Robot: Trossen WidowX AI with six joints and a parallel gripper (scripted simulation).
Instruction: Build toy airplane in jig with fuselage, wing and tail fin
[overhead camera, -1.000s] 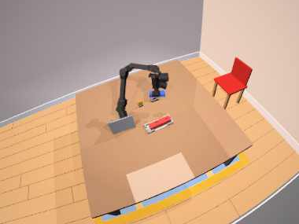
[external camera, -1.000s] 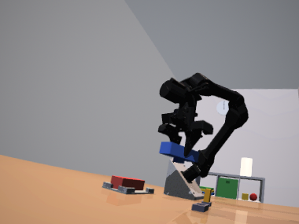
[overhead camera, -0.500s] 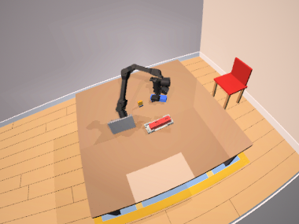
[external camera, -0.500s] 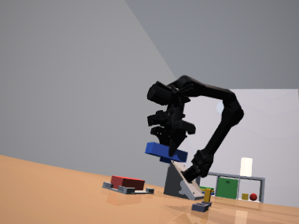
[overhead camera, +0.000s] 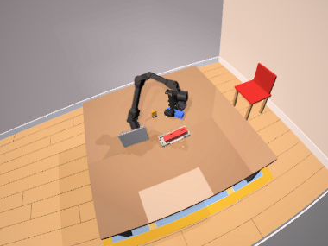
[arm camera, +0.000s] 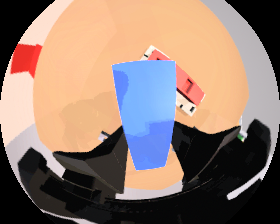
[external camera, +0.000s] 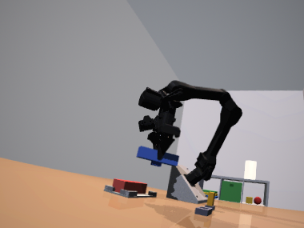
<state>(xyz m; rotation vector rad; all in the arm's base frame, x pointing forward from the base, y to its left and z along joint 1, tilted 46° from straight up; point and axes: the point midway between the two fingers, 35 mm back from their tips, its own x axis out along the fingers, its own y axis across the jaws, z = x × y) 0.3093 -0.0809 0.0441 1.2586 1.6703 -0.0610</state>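
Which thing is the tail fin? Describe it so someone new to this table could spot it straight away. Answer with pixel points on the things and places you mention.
On the brown table (overhead camera: 116, 178) (external camera: 52, 193), find the black arm's slanted grey mount (overhead camera: 134, 137) (external camera: 185, 189). Near it, on the gripper's (overhead camera: 173, 112) (external camera: 161, 157) (arm camera: 152, 150) side, stands the tail fin (overhead camera: 154, 113) (external camera: 210, 198), a small upright yellow piece. It is far smaller than the red fuselage (overhead camera: 174, 135) (external camera: 130, 186) (arm camera: 187, 82) and the gripped blue wing (overhead camera: 179, 113) (external camera: 146, 154) (arm camera: 147, 105).
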